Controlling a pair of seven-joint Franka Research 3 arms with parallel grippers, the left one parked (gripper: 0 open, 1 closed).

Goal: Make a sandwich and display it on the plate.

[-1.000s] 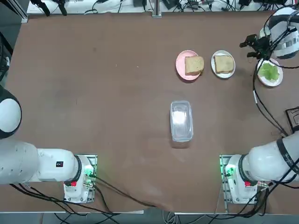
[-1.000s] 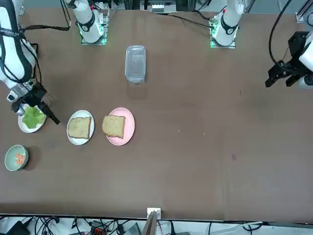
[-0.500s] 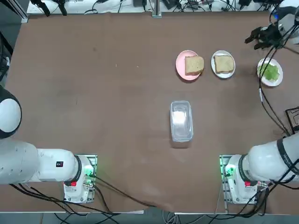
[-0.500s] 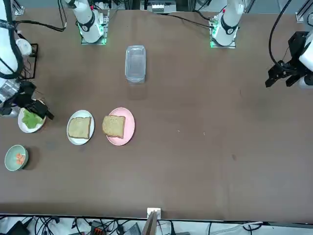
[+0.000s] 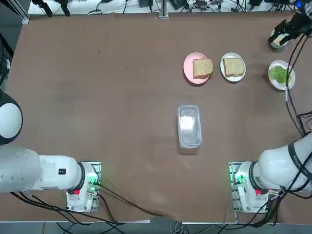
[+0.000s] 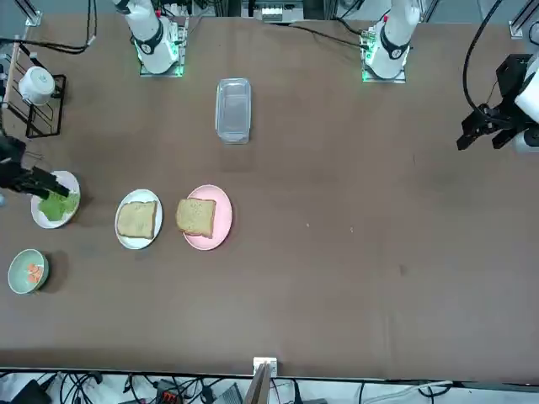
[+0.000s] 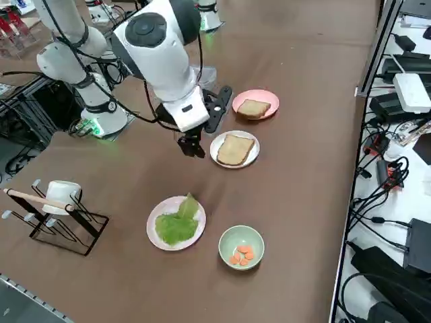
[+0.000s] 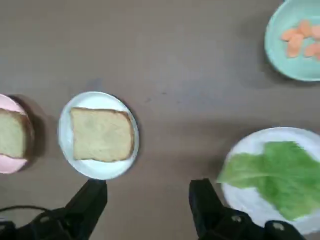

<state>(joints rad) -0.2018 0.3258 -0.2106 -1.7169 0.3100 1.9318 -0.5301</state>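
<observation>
While the right arm hangs above the table's far right part, this is how things lie:

Right gripper [image 8: 148,212]: its two fingers stand apart with nothing between them; it is raised over bare table, between the plate with bread and the plate with lettuce.

Bread slices: not yet stacked. One slice [image 5: 234,66] lies on a small white plate [image 5: 224,72]; the other slice [image 5: 202,68] lies on a pink plate [image 5: 188,68] just beside it. The two plates are near each other but apart.

Lettuce leaf [image 7: 176,223]: it rests on a second white plate [image 7: 153,237], at the table's right edge in the top view; one tip of the leaf is curled up.

Green bowl [image 7: 241,248]: it holds orange carrot pieces and stands near the lettuce plate, on its far side from the robot.

Clear plastic container [image 5: 189,126]: it is at the middle of the table, well apart from the plates and closer to the arm bases.

Wire rack [image 7: 62,224]: it stands near the table's right edge and carries a white cup [image 7: 61,194].
</observation>
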